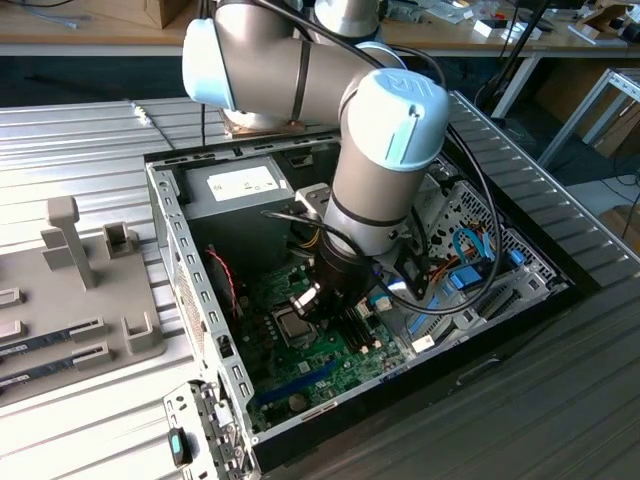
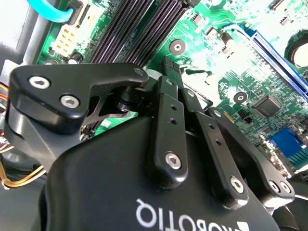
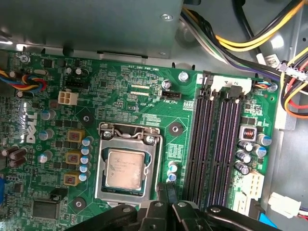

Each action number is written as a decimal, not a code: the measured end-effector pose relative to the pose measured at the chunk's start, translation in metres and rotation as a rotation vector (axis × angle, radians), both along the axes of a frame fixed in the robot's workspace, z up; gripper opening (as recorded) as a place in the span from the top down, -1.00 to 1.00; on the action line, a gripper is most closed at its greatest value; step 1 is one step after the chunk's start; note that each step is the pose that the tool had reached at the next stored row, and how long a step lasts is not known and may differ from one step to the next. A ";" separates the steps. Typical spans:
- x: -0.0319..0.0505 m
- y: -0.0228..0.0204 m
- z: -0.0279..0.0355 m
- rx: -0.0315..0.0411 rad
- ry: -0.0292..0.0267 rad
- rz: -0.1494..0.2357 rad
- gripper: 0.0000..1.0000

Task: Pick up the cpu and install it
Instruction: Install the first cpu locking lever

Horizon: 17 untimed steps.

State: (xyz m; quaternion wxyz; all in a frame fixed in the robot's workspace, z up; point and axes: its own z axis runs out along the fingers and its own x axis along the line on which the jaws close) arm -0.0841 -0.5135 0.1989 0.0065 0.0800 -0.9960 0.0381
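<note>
Hovering inside the open computer case (image 1: pixel 185 250) in the exterior view, the gripper (image 1: pixel 318 300) hangs just beside the cpu (image 1: pixel 291 322), which lies in its motherboard socket. In the second wrist view, the fingers (image 2: pixel 169 77) stand pressed together, holding nothing. In the first wrist view, the cpu (image 3: pixel 124 169) rests in the socket frame (image 3: pixel 126 166), suggesting installation is essentially complete, pending any latch closure.
</note>
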 end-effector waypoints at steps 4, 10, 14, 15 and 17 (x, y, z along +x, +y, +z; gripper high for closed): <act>0.0058 0.0000 -0.0002 0.0003 -0.0002 0.010 0.80; 0.0061 0.0007 0.0036 0.0031 -0.0007 0.010 0.80; 0.0061 0.0052 0.0178 0.0027 -0.0019 0.008 0.80; 0.0062 0.0059 0.0230 0.0028 -0.0020 0.008 0.80; 0.0061 0.0063 0.0322 0.0031 -0.0020 0.008 0.80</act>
